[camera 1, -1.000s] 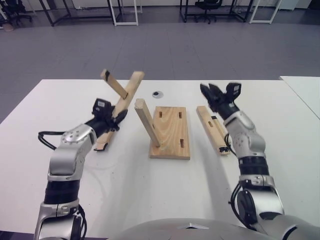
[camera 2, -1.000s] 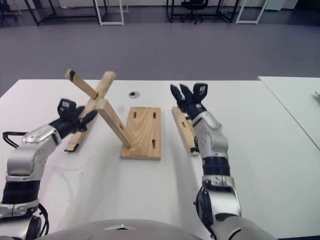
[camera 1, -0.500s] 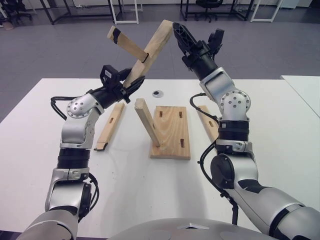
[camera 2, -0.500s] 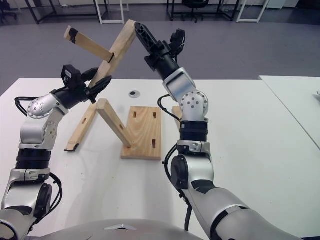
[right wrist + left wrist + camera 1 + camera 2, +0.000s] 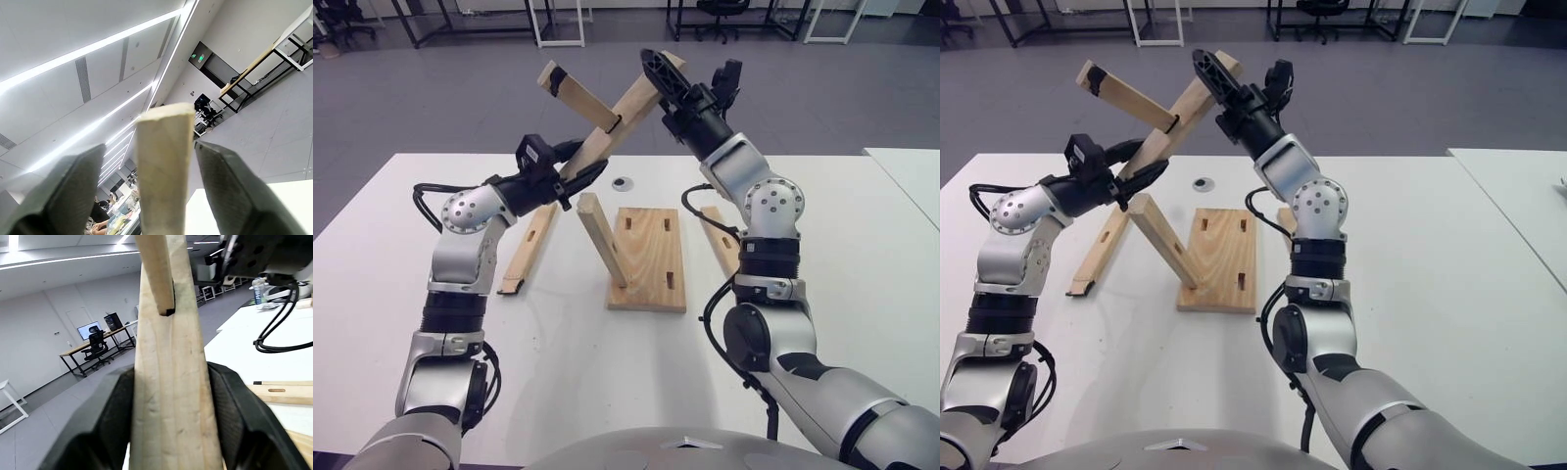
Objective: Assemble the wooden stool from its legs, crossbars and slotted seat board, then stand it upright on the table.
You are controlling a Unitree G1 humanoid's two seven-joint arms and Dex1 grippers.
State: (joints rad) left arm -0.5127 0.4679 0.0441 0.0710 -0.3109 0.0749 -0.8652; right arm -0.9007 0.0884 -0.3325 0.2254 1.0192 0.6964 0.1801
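Left eye view: the left gripper [image 5: 582, 163] clamps the lower part of a leg [image 5: 631, 110] held tilted above the table [image 5: 862, 323] near its far edge, with a crossbar [image 5: 576, 93] stuck through its slot. The right gripper [image 5: 664, 70] sits at the leg's top end. The seat board [image 5: 651, 264] lies flat mid-table, with a 2nd leg [image 5: 602, 240] leaning in 1 slot. 2 loose legs lie beside it, 1 [image 5: 530, 243] toward the left edge and 1 [image 5: 721, 243] toward the right.

Left wrist view: both fingers [image 5: 98, 431] press the leg's sides.

Right wrist view: the fingers [image 5: 234, 196] are spread, with gaps either side of the leg's end.
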